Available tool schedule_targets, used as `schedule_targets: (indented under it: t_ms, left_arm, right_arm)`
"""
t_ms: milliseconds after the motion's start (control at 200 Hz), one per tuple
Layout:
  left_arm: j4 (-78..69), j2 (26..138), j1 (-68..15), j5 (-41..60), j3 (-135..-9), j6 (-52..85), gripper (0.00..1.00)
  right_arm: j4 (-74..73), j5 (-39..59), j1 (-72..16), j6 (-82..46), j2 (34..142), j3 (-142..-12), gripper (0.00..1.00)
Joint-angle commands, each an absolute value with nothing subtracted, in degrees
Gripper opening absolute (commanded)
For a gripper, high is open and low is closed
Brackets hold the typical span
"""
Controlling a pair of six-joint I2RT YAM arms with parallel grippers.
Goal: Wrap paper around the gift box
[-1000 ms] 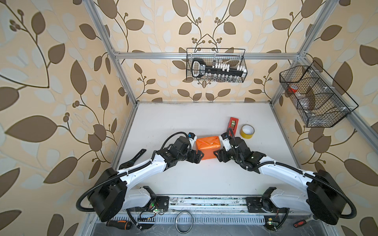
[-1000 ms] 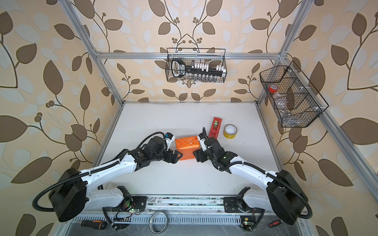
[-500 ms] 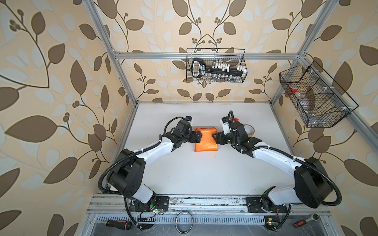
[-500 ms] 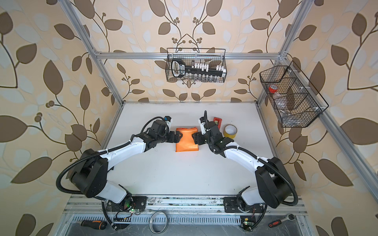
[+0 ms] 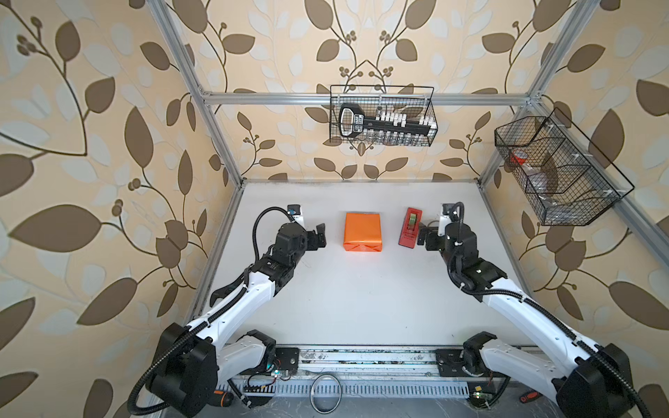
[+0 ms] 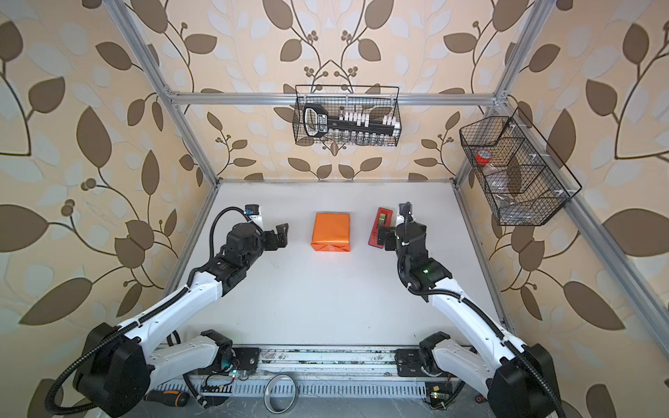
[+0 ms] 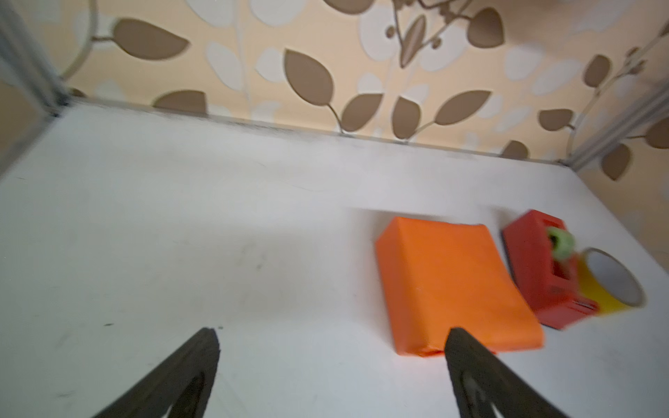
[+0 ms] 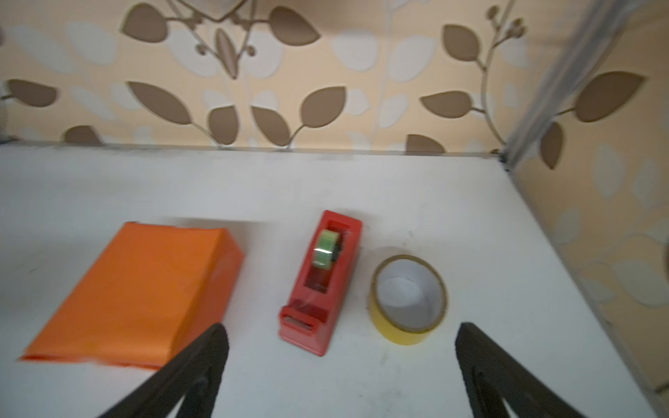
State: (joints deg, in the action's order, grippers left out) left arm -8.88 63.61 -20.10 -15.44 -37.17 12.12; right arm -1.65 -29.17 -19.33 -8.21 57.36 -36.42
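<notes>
Wrapping looks done: orange paper (image 5: 362, 231) hides the box, left fingers (image 7: 202, 351) and right fingers (image 8: 211, 347) are spread apart and clear of it, so probably only a seam check remains.

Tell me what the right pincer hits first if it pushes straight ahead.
Probably the red plastic tape dispenser; the round yellow tape roll lies beside it, also ahead of the open right pincer. Depth is unclear.

Leafy cream-and-brown wallpaper (image 5: 90, 173) covers the walls, edged with silver rails (image 5: 268, 98). Past the left pincer (image 5: 319, 236) a wire basket (image 5: 383, 119) hangs on the back wall (image 5: 289, 148); a second basket (image 5: 564, 173) hangs outward of the right pincer (image 5: 421, 237), over the white tabletop (image 5: 354, 300)
</notes>
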Motion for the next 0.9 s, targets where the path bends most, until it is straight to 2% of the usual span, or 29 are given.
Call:
schedule_targets:
  t_ms: [0, 100, 255, 330, 685, 750, 810, 860, 895]
  left_arm:
    - [-13.10, 65.78, -18.10, -28.04, -36.29, 4.24, 0.99]
    - [-17.56, 70.46, -15.66, -27.98, -33.85, -1.72, 0.99]
    - [-27.64, 77.05, -11.23, -20.07, -28.63, -4.37, 0.99]
    - [-29.38, 78.92, -9.45, -16.46, -27.86, -3.56, 0.99]
    - [-40.68, 84.54, -4.03, -7.50, -22.55, -0.71, 0.99]
    - [-47.01, 87.21, -3.18, -8.98, -21.05, 0.00, 0.99]
    - [-41.98, 85.73, -3.16, -8.73, -22.25, 0.66, 0.99]
    - [-43.94, 86.29, -3.12, -8.88, -21.79, 0.39, 0.99]
    - [-42.82, 85.94, -3.08, -8.85, -22.03, 0.59, 0.99]
  right_arm:
    - [-8.62, -37.70, -14.67, -4.96, 56.06, -30.39, 1.00]
    - [-17.59, -33.72, -10.13, -4.57, 56.64, -24.02, 1.00]
    - [-35.49, -30.05, -8.61, -0.60, 63.39, -15.27, 1.00]
    - [-37.06, -29.39, -8.53, 0.51, 66.87, -15.20, 1.00]
    - [-45.52, -16.37, -3.27, -1.01, 66.69, -12.25, 1.00]
    - [-46.58, -15.83, -3.17, -1.74, 67.78, -12.27, 1.00]
    - [-58.60, -14.80, -2.66, -2.67, 73.16, -8.48, 1.00]
    - [-70.47, -14.45, -2.61, -1.73, 79.85, -6.54, 1.00]
    - [-61.59, -15.04, -2.60, -2.48, 76.97, -8.03, 1.00]
